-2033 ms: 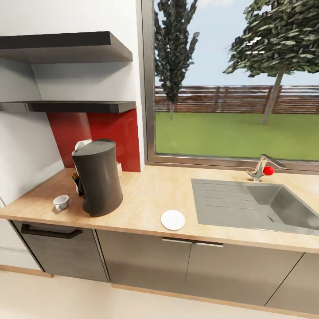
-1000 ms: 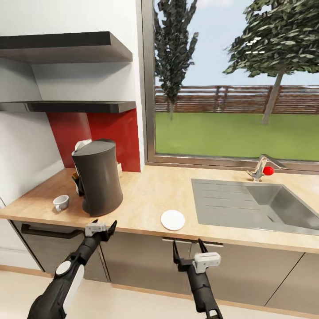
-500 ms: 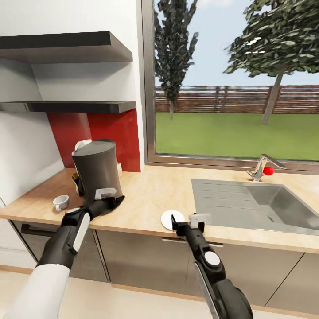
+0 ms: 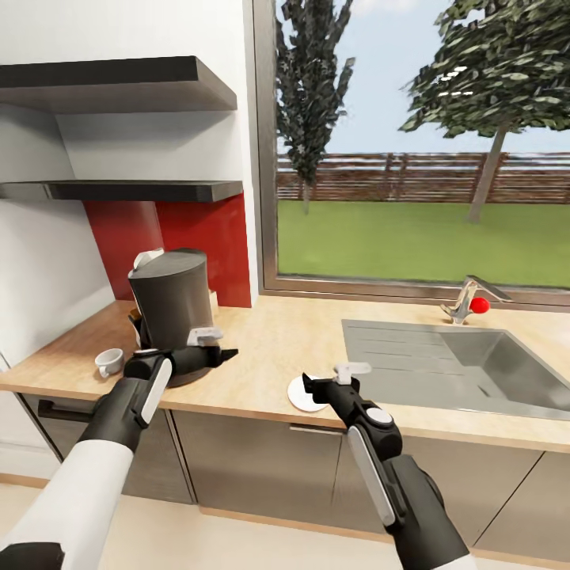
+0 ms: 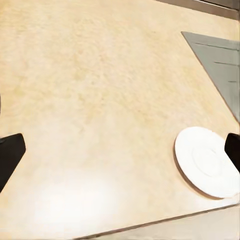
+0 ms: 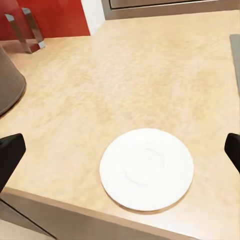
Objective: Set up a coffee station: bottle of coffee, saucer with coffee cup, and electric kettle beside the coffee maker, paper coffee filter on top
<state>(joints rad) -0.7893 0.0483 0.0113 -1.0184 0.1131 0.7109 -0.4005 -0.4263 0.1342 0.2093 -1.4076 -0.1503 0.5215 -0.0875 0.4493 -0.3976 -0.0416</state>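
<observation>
Partly, the right gripper (image 4: 310,389) hides the saucer (image 4: 304,398), jaws spread.

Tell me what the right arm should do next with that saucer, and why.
Probably ease the right tool forward and down to close on the saucer's near rim. In the right wrist view the saucer lies flat and centred between the open fingertips, not yet touched, near the countertop edge and apart from the coffee maker, where it belongs.
</observation>
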